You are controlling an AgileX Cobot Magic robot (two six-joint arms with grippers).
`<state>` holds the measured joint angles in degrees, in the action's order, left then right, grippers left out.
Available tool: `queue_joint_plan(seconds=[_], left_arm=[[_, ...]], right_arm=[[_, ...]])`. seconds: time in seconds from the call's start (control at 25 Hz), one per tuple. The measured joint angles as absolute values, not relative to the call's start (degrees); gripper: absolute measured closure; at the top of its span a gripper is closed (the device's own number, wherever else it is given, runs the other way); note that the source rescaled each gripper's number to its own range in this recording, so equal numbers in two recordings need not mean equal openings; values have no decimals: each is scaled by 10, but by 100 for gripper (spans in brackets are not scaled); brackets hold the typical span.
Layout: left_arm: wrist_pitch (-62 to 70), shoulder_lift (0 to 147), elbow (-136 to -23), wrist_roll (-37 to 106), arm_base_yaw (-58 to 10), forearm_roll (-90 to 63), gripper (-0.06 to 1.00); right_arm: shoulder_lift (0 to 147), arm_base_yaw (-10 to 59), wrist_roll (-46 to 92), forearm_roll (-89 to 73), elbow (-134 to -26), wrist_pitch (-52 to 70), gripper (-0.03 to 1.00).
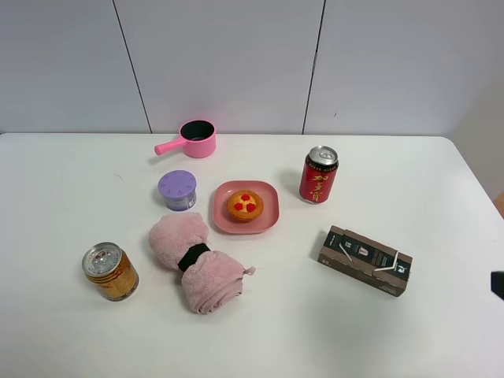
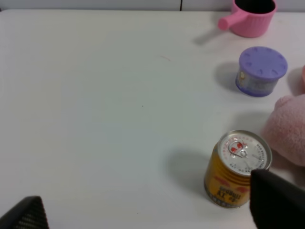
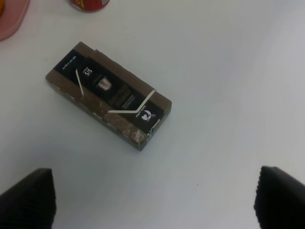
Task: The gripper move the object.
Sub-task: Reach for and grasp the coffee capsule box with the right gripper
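Observation:
The object is a long flat dark brown carton (image 1: pixel 365 260) with white lines across it. It lies flat on the white table at the right front. In the right wrist view the carton (image 3: pixel 109 95) lies ahead of my right gripper (image 3: pixel 153 202), which is open and empty, with its fingers (image 3: pixel 28 198) wide apart and clear of the carton. Only a black tip of that arm (image 1: pixel 498 284) shows at the right edge of the exterior view. My left gripper (image 2: pixel 147 212) is open and empty over the table, next to a gold can (image 2: pixel 237 169).
A red can (image 1: pixel 318 175) stands behind the carton. A pink plate (image 1: pixel 268 216) holds a tart. A rolled pink towel (image 1: pixel 197 264), a purple-lidded jar (image 1: pixel 178 190), a pink pot (image 1: pixel 197 138) and the gold can (image 1: pixel 110 272) are on the left half.

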<state>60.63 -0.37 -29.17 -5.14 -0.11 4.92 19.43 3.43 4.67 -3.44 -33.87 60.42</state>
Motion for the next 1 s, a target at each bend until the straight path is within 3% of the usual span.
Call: queue_joint_plan(seconds=[0.52, 0.76, 1.0], left_arm=[[606, -4, -292, -51, -1, 49, -6], [606, -4, -292, -51, -1, 49, -6], [606, -4, -292, -51, -1, 49, -6]], right_arm=[[594, 55, 213, -42, -626, 671, 43], [747, 102, 236, -52, -685, 677, 43], [807, 170, 244, -24, -686, 664, 43]])
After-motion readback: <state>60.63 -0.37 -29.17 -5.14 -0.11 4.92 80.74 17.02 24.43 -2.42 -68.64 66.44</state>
